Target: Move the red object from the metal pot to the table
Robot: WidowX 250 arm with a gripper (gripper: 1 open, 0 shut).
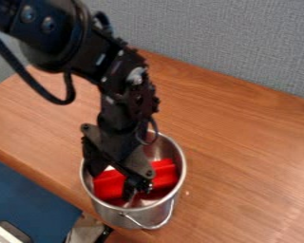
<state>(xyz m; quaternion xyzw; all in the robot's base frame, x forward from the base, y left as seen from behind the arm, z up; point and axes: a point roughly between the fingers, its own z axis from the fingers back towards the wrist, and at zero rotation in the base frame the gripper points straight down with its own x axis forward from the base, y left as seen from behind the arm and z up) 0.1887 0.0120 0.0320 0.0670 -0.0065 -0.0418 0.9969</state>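
Observation:
The metal pot (152, 214) stands near the front edge of the reddish-brown table (250, 142). The red object (165, 171) lies inside it, partly covered by the black arm. My gripper (119, 180) reaches down into the pot from above. It is open, with its dark fingers (94, 167) on either side of the red block. I cannot tell whether they touch the block. The block's left part shows red between the fingers.
The table's front edge runs diagonally just left of the pot. Below that edge there is a blue surface (18, 201) and a pale object (84, 233). A grey wall (231, 38) stands behind the table. Bare wood lies to the right and behind the pot.

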